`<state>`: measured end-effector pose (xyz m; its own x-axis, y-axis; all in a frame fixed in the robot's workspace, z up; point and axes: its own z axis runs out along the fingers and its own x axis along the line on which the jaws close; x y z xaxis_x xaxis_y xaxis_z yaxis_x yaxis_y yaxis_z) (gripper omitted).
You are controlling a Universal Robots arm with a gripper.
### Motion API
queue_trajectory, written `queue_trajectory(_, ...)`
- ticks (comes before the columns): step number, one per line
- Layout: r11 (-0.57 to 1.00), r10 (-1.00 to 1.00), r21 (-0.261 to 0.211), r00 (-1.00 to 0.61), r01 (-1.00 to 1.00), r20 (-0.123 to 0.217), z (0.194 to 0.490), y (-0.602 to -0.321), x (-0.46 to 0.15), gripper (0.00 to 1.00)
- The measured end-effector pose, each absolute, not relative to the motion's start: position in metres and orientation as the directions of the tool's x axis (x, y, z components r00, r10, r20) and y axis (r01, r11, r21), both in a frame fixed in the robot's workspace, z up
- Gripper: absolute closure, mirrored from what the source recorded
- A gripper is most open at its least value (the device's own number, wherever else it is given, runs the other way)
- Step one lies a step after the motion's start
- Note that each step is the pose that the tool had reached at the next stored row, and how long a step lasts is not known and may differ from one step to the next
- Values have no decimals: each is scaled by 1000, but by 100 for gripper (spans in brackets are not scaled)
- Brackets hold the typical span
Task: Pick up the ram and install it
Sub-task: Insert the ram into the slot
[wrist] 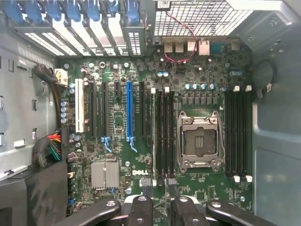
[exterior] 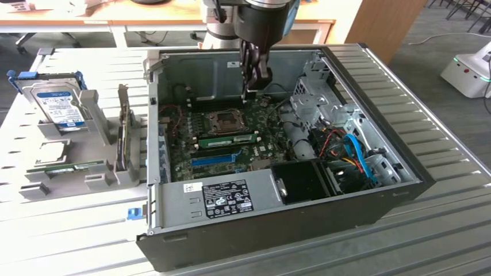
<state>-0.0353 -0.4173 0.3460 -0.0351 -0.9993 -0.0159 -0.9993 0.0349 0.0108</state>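
A ribbed grey metal worktop (exterior: 433,129) carries an open black-and-grey computer tower case (exterior: 261,233), its green motherboard (exterior: 257,155) exposed. The black two-fingered end effector (wrist: 158,184) hangs inside the case above the board, fingers spread apart and pinching nothing. The ram, a long thin green circuit-board stick (exterior: 230,140), stands seated in a memory slot beside the square silver processor socket (exterior: 227,119), below the end effector. A second green stick (exterior: 75,168) lies well apart from the end effector, in a grey holder (exterior: 92,182) outside the case.
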Motion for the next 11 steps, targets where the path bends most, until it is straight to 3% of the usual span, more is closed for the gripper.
queue_trajectory(11, 35, -999, 23, -35, -999, -15, 347, -417, -34, 75)
